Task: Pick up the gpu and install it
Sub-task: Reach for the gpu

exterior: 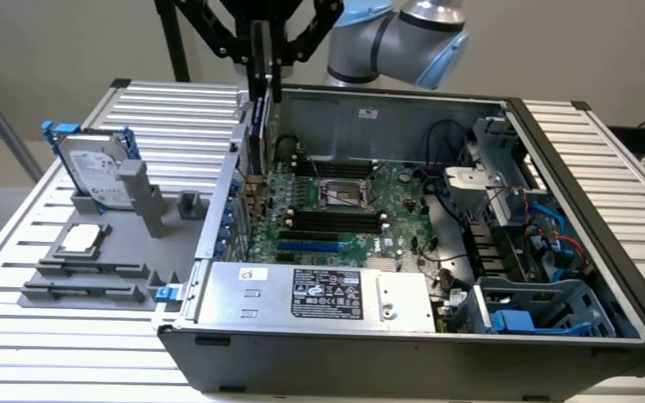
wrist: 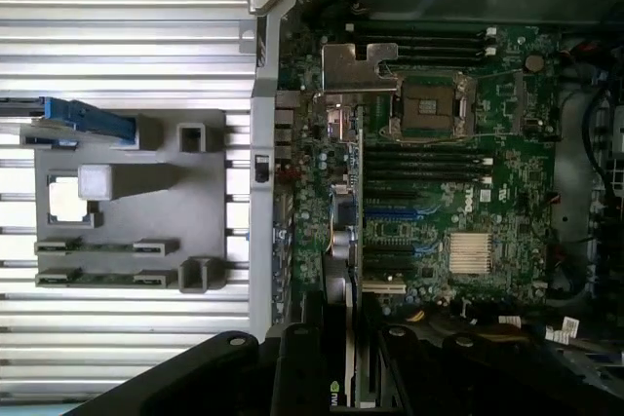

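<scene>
My gripper (exterior: pixel 262 52) hangs above the open computer case (exterior: pixel 591 210), shut on the gpu (exterior: pixel 263 117). The card hangs upright and edge-on, just inside the case wall on the exterior view's left, over the rear part of the green motherboard (exterior: pixel 339 210). In the wrist view the gpu (wrist: pixel 349 241) runs as a thin strip from between my black fingers (wrist: pixel 297 367) out over the motherboard (wrist: pixel 468 143), and its silver bracket (wrist: pixel 356 70) shows at the far end. The gripper (wrist: pixel 346 382) grips the card's near edge. The card's lower edge looks still above the slots.
Left of the case, a grey fixture (exterior: pixel 87 273) holds a silver hard drive in a blue frame (exterior: pixel 93 168), a CPU (exterior: pixel 81 239) and memory sticks. Inside the case are the power supply (exterior: pixel 322 294), cables and drive cages (exterior: pixel 524 252). The slatted table (exterior: pixel 54 353) surrounds everything.
</scene>
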`<state>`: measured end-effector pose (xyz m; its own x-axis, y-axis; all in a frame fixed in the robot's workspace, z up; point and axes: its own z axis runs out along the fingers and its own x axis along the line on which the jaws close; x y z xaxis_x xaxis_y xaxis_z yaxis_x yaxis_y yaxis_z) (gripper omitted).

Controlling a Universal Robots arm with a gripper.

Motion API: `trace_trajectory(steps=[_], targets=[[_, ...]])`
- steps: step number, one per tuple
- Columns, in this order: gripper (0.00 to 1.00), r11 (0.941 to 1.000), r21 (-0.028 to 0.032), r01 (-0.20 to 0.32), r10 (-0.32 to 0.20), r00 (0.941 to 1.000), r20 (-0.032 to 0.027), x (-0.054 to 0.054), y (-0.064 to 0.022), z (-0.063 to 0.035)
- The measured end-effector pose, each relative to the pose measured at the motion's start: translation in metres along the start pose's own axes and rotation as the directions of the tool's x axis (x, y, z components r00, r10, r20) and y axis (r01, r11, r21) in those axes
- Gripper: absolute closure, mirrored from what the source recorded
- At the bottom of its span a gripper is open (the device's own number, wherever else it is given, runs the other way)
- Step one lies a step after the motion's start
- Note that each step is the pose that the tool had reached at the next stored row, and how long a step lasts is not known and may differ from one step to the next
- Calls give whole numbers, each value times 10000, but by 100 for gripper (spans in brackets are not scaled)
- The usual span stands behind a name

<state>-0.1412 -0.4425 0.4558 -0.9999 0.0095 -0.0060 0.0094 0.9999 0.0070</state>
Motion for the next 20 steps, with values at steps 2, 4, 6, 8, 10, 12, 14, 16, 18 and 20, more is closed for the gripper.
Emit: trace_trajectory(steps=[2,4,6,8,10,12,14,16,18,20], targets=[[74,10000,1,1,-1,10000,-1,-90,2,26],[74,10000,1,0,0,10000,-1,-180,6,58],[74,10000,7,1,-1,10000,-1,-274,17,96],[74,10000,12,0,0,10000,0,-363,30,133],[74,10000,18,1,-1,10000,0,-453,45,170],[74,10000,25,0,0,10000,0,-546,62,208],[74,10000,34,1,-1,10000,-2,-636,80,243],[74,10000,38,0,0,10000,-1,-725,96,281],[74,10000,41,0,0,10000,-1,-816,109,317],[74,10000,41,1,-1,10000,-1,-901,114,354]])
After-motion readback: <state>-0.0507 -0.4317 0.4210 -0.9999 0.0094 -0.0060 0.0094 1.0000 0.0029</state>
